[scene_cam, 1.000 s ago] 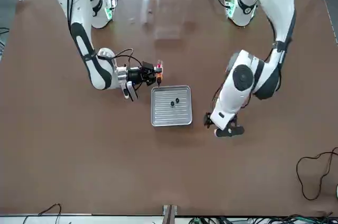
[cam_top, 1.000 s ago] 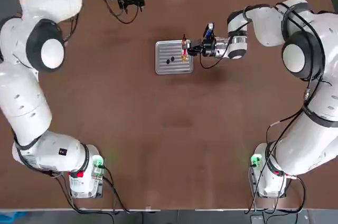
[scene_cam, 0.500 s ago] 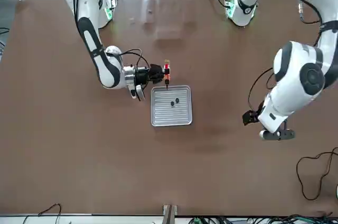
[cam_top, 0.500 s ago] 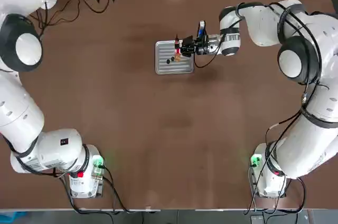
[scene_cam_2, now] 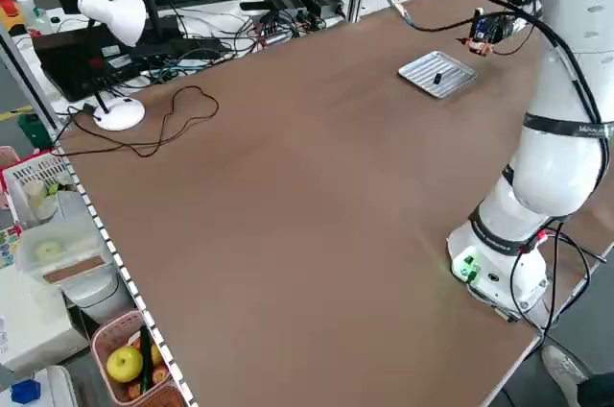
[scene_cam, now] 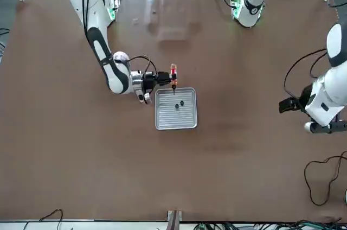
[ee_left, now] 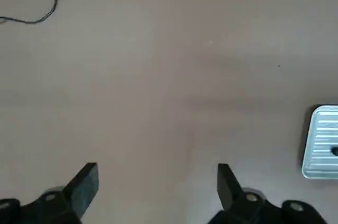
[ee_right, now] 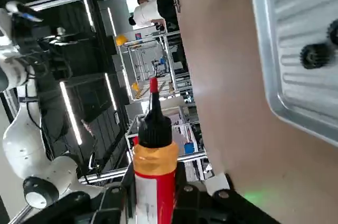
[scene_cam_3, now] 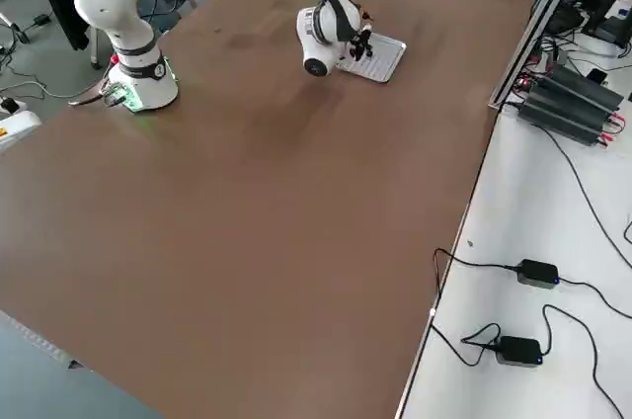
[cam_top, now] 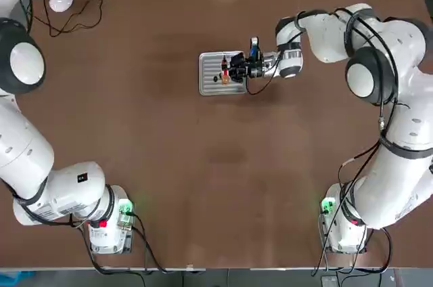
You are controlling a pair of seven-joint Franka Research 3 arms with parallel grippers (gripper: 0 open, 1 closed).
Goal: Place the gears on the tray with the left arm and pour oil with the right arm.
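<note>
Front view, left to right: pinching red-and-orange bottle of oil (scene_cam: 173, 69) in black right gripper (scene_cam: 172, 77), near ribbed silvery metal tray (scene_cam: 176, 122). Two small dark gears (scene_cam: 177, 106) on tray. Black left gripper (scene_cam: 286, 104) spread, well apart from tray.

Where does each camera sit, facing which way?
Top: overhead, looking down; both arms, tray.
Front: across the table, facing the robot; both arms.
Left side: raised, looking diagonally down; both arms in part.
Right side: raised, diagonal; right arm in part.
Left wrist: on that arm, facing its open claw and the table.
Right wrist: on that arm, facing its claw gripping the oil bottle; the left arm behind.
Both wrist views share the tray.
</note>
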